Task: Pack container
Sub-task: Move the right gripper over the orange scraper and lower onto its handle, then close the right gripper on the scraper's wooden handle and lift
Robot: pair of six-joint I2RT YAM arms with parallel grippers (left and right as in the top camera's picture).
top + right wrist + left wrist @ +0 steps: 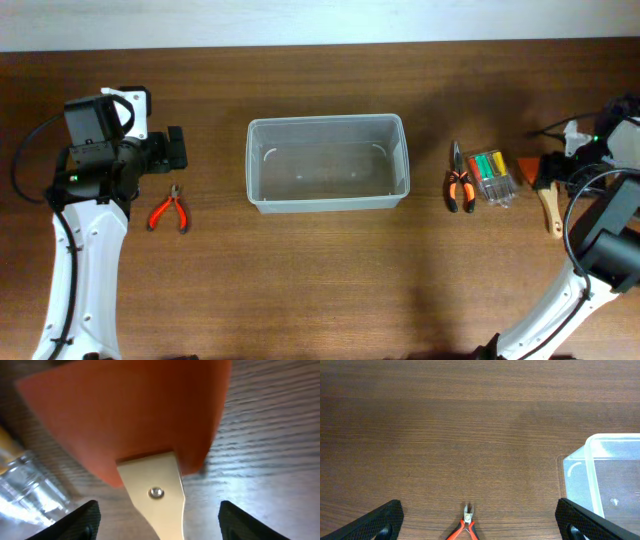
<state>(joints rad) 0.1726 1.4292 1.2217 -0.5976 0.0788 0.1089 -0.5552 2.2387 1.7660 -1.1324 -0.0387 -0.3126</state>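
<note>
The container (325, 203), a large clear plastic bin, stands empty at the table's middle; its corner also shows in the left wrist view (600, 455). My left gripper (178, 150) is open and empty, left of the bin and above small red-handled pliers (170, 212). In the left wrist view those pliers (467, 525) lie between its wide-open fingers (480, 527). My right gripper (556, 170) is open at the far right, low over an orange-bladed scraper (549, 205) with a pale wooden handle. In the right wrist view its fingers (157, 517) straddle the scraper's handle (155, 485) without touching it.
Orange-and-black pliers (459, 188) and a small clear case of coloured screwdrivers (492, 176) lie right of the bin, next to the scraper. The case's corner shows in the right wrist view (25, 485). The table is brown wood.
</note>
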